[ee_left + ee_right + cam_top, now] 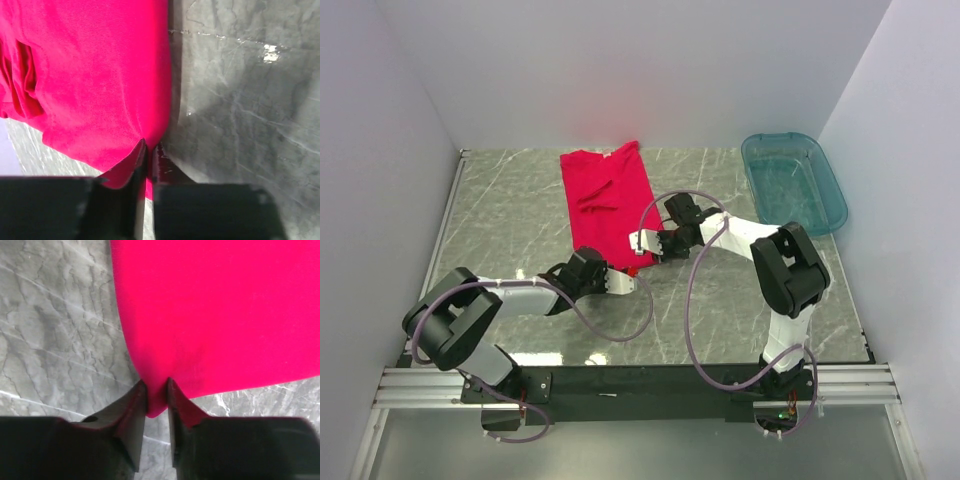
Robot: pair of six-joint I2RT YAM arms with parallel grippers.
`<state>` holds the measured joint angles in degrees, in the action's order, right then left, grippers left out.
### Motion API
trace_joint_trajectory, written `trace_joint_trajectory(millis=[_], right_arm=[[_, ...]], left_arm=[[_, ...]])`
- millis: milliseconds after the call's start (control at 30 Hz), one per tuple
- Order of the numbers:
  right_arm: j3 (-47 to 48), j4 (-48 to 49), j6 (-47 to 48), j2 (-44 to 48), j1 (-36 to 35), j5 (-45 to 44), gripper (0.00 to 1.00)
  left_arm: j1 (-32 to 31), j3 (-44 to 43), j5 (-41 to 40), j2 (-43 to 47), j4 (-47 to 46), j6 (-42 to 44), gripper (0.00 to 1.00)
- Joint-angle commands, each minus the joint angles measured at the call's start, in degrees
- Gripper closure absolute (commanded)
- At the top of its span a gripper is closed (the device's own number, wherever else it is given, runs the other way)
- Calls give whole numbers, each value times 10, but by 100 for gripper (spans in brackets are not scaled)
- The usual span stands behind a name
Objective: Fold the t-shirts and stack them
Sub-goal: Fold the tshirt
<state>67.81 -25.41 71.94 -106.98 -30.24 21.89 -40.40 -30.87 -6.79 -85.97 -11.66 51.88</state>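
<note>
No writing, brand, number or sign can be read in any view. The t-shirt (608, 200) shows only a pale speck at its far collar, too small to read.

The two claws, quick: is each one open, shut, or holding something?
Left gripper: shut on a corner of the red t-shirt.
Right gripper: shut on another corner of it.

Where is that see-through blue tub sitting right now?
In the overhead view, the tub sits at the far right corner of the table, to the right of the red t-shirt.
</note>
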Motion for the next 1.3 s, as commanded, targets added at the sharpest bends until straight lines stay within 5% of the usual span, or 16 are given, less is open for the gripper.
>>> trace_joint_trajectory(millis=[0,67,367,733,933,1033,1267], right_arm=[[11,9,-4,-7,1,3,74],[15,-5,-7,-8,1,10,83],[-3,-98,11,52,5,52,100],[-115,-327,87,223,0,89,100],[-162,-314,59,287,-1,82,100],[-124,-266,11,233,13,61,100],[191,-208,-147,19,40,38,100]], left_arm=[[4,2,-19,-2,-30,4,93],[4,3,-5,3,-22,0,99],[-30,24,81,105,65,-7,100],[-201,6,175,179,254,-68,99],[-240,27,187,233,271,-135,100],[-212,36,145,232,217,-120,100],[31,-80,153,104,121,-35,100]])
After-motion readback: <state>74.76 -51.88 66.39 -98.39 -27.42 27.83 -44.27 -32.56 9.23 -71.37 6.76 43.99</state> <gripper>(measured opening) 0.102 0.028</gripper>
